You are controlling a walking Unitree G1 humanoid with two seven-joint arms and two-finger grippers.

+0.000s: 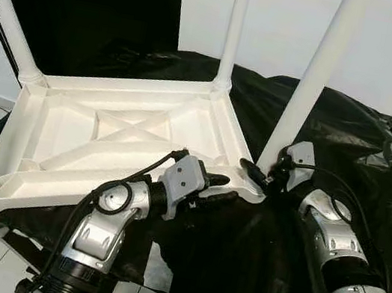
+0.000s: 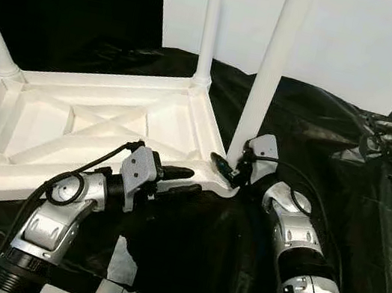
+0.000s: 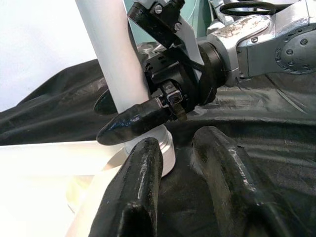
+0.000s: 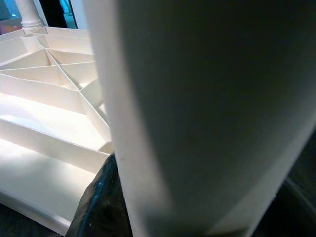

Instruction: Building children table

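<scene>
A white children's table (image 1: 118,136) lies upside down on a black sheet (image 1: 334,140), its ribbed underside facing up; white legs stand up from its corners, one at the far left (image 1: 6,14), one at the far right (image 1: 234,32), one at the near right (image 1: 320,70). The right gripper (image 1: 261,175) is at the base of the near-right leg, its black fingers on either side of the leg, clamped around it; the left gripper (image 1: 215,188) reaches in from the left along the table's near edge, just beside that same corner, its two fingers (image 3: 136,182) slightly apart and holding nothing.
</scene>
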